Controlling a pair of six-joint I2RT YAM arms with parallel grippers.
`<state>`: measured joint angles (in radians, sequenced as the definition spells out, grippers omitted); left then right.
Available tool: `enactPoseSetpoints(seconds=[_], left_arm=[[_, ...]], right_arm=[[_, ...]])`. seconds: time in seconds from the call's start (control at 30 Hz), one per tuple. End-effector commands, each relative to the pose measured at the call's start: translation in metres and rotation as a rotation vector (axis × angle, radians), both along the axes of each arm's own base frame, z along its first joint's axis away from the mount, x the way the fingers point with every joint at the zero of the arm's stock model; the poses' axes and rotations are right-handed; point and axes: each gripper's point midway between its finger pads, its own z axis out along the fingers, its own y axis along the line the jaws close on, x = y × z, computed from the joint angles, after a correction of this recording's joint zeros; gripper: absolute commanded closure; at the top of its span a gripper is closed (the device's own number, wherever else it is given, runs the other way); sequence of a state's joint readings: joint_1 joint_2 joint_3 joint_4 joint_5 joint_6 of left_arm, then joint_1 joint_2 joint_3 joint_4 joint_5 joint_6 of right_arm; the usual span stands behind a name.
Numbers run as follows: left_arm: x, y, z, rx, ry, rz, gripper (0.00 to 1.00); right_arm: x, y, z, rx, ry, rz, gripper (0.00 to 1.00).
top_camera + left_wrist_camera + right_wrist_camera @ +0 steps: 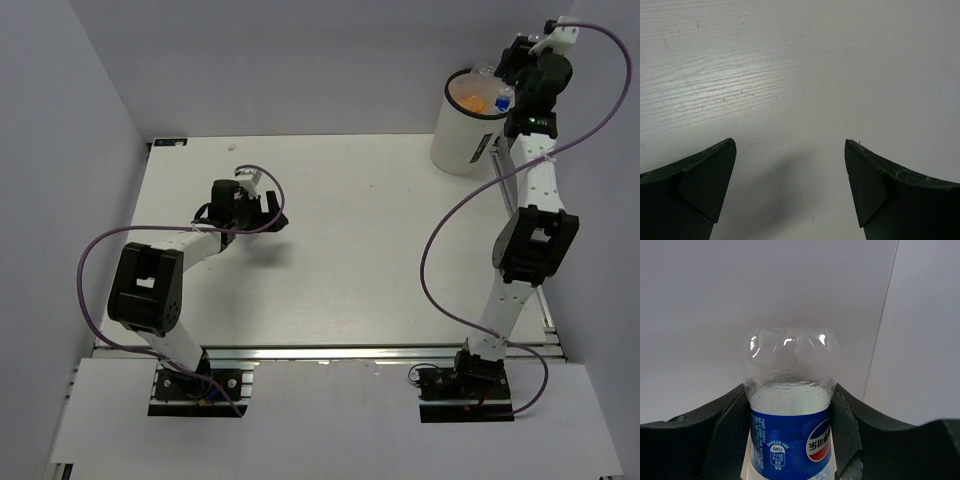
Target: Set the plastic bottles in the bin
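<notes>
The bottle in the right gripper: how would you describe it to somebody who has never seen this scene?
Find the tall white bin at the far right corner of the table. Just beside its rim, the right gripper is shut on a clear bottle. Unlike the orange bottle inside the bin, this one has a blue label with a red-white-blue logo.

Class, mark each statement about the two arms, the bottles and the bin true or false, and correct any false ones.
1. The right arm's jaws grip a blue-labelled bottle. True.
2. The left arm's jaws hold a bottle. False: they stand open, holding nothing, over bare table.
3. An orange bottle lies inside the bin. True.
4. The bin stands at the table's near left corner. False: it stands at the far right, by the right arm.
</notes>
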<state>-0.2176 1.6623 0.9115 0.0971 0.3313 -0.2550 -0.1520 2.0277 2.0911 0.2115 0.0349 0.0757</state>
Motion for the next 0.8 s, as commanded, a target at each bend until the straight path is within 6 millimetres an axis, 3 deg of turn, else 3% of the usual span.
enactPoseSetpoints(seconds=[0.0,0.2,0.3,0.5,0.63,0.73,0.77], left_arm=[[0.003,0.004,0.019,0.001,-0.038,0.014,0.02],[0.001,0.005,0.017,0.010,-0.033,0.015,0.02],[0.002,0.008,0.017,0.021,-0.037,0.029,0.02],[0.004,0.009,0.013,0.035,-0.028,0.029,0.02],[0.005,0.009,0.008,0.040,-0.014,0.028,0.02],[0.006,0.010,0.003,0.044,0.001,0.034,0.02],[0.007,0.009,0.003,0.044,0.002,0.034,0.02]], right_arm=[[0.014,-0.017,0.007,0.096,-0.095,-0.059,0.67],[0.040,-0.028,0.005,0.155,-0.217,-0.064,0.66],[0.043,-0.035,0.001,0.243,-0.262,-0.086,0.66],[0.052,-0.043,-0.032,0.258,-0.238,-0.127,0.58],[0.059,-0.036,-0.050,0.242,-0.193,-0.089,0.56],[0.061,-0.035,-0.067,0.235,-0.160,-0.092,0.49],[0.061,-0.034,-0.072,0.227,-0.147,-0.091,0.43]])
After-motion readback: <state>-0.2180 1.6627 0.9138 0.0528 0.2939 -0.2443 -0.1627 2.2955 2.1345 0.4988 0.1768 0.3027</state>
